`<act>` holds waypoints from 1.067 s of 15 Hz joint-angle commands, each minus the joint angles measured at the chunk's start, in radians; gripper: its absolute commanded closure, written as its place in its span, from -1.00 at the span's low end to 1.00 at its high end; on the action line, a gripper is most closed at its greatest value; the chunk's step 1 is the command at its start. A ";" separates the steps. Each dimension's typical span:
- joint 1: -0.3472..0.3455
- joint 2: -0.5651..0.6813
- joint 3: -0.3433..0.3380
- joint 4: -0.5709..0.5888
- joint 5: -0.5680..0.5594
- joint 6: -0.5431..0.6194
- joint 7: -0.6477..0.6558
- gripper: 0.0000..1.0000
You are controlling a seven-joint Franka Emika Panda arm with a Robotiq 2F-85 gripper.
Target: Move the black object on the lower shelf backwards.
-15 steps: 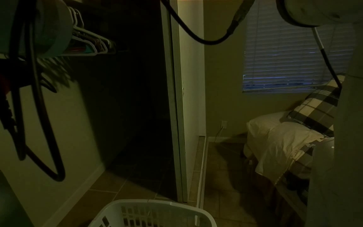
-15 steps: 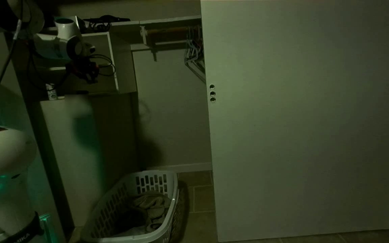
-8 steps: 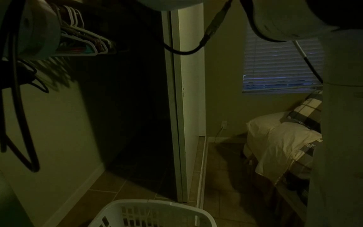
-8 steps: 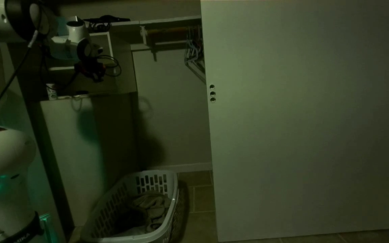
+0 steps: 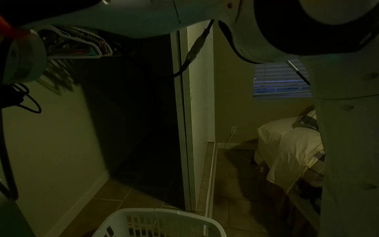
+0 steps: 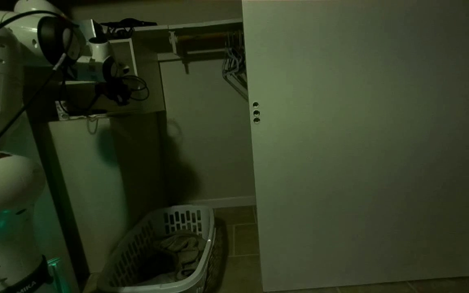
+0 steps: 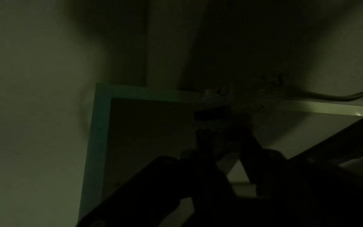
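The black object [image 6: 97, 111] is a small flat dark thing near the front edge of the lower shelf [image 6: 116, 113], seen in an exterior view. In the wrist view a dark block [image 7: 212, 113], which looks like the same object, lies just ahead of my fingertips. My gripper [image 7: 221, 130] is a dark outline there, its fingers close together; the picture is too dark to show whether the tips touch. In an exterior view the gripper [image 6: 122, 99] hangs in front of the shelf, above and right of the black object, apart from it. It most likely holds something that I cannot make out.
A white patterned cup [image 6: 62, 111] stands at the left of the lower shelf. A laundry basket [image 6: 208, 248] with cloth is on the floor below. Hangers [image 6: 234, 67] and a sliding door [image 6: 364, 142] are to the right. Dark items [image 6: 126, 25] lie on the upper shelf.
The arm has swung further into both exterior views. The gripper has moved right across the shelf front and a little down at the end. The black object shows no visible movement.
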 commanded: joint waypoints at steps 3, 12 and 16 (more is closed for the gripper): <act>0.058 0.099 -0.053 0.126 -0.092 -0.001 0.102 0.86; 0.126 0.210 -0.119 0.276 -0.121 -0.027 0.097 0.86; 0.144 0.239 -0.137 0.315 -0.114 -0.038 0.091 0.86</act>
